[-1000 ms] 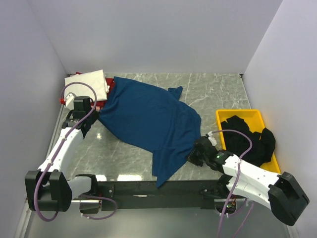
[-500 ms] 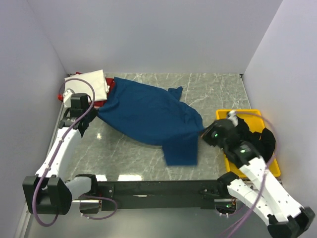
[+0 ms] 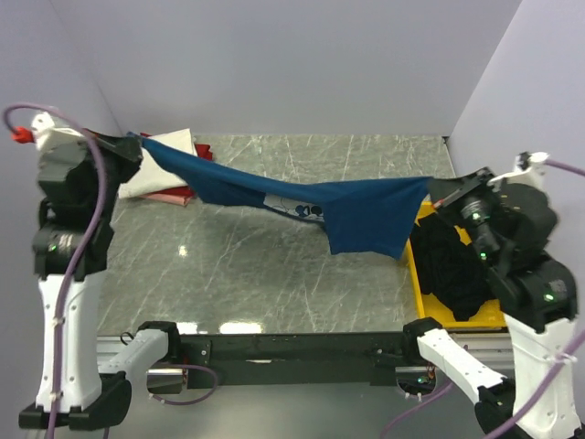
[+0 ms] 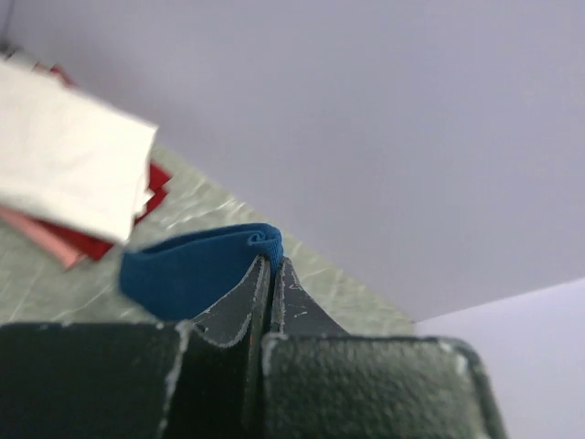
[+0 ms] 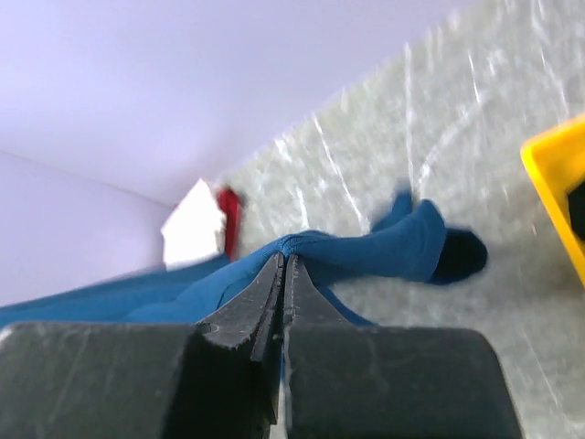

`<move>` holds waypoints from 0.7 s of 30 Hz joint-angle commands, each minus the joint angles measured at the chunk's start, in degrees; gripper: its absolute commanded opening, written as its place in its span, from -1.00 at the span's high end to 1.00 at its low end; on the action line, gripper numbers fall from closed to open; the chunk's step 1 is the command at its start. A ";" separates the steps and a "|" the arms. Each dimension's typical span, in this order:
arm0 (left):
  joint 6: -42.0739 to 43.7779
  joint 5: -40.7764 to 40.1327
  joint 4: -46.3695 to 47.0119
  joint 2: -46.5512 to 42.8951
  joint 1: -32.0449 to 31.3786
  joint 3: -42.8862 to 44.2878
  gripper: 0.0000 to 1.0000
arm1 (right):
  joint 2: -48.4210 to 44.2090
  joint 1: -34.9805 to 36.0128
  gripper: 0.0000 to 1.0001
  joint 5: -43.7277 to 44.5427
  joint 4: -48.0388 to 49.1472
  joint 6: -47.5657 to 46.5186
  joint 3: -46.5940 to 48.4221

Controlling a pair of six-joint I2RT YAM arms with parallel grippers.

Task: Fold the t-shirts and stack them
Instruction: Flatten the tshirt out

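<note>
The dark blue t-shirt (image 3: 366, 215) hangs stretched in the air between both arms, sagging in the middle, with a bit of white print (image 3: 302, 209) showing. My left gripper (image 3: 135, 140) is shut on its left end, raised high at the far left; blue cloth (image 4: 196, 270) bunches at the fingertips. My right gripper (image 3: 435, 190) is shut on the right end (image 5: 366, 251), raised above the tray. A folded cream t-shirt (image 3: 163, 161) lies on a red one (image 3: 179, 194) at the back left. A black t-shirt (image 3: 452, 270) fills the tray.
The yellow tray (image 3: 416, 274) sits at the right edge of the marble table (image 3: 238, 274), under my right arm. White walls close in on three sides. The folded stack lies in the back left corner.
Both arms have risen sharply and moved apart, lifting the blue t-shirt off the table until it hangs stretched between them. My right gripper closed on the shirt's edge during the lift.
</note>
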 commanded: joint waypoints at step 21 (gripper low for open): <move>2.80 9.90 15.43 36.90 1.64 32.77 0.99 | 37.08 -19.04 1.00 -21.92 20.27 -0.14 33.58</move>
